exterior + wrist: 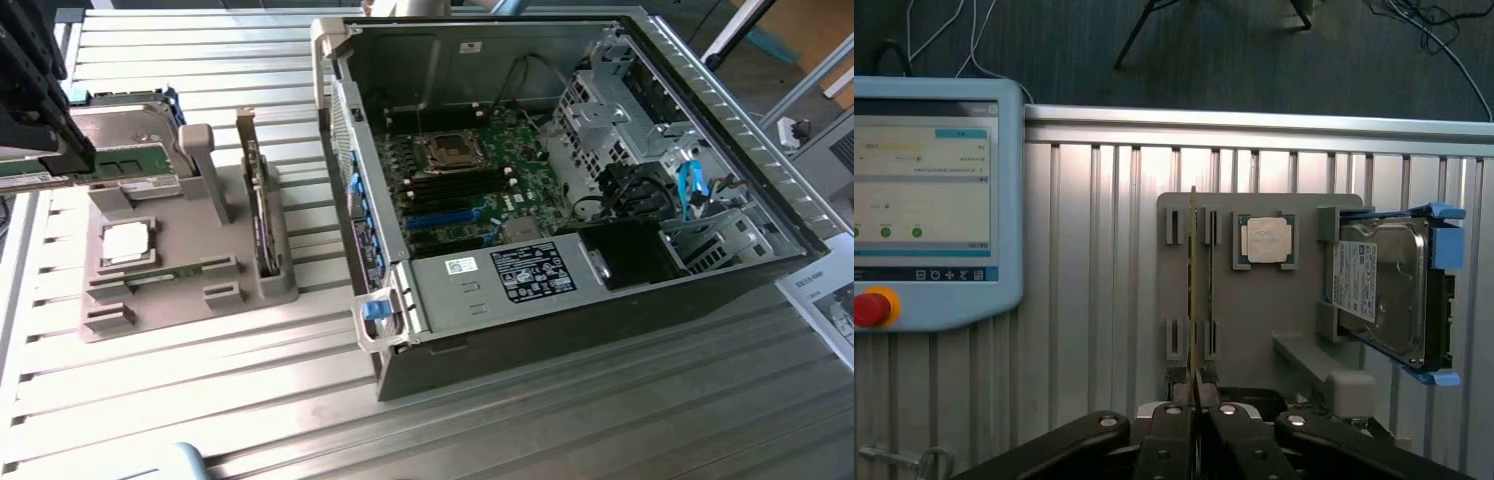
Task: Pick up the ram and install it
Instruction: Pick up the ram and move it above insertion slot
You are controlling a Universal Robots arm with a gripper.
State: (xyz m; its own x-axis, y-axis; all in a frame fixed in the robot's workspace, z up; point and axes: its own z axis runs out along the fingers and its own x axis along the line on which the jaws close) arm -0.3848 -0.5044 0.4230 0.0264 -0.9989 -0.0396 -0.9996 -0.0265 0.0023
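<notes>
The ram (1195,300) is a thin green stick that I see edge-on, running out from between my fingertips. My gripper (1196,410) is shut on it and holds it lifted over the grey fixture (1254,320). In the exterior view the gripper (30,165) is at the far left edge, with the ram (107,184) and its white label sticking out level above the fixture's back end. The open computer case (561,190) lies on the exterior view's right, well away from the gripper. Its motherboard (461,185) faces up, with dark memory slots below the processor socket.
The grey fixture (160,290) carries a square silver processor (127,240), an upright dark card with a bracket (260,215) and a hard drive (1384,290). A teach pendant (924,200) with a red button lies beside it. A paper sheet (821,290) sits to the right of the case in the exterior view.
</notes>
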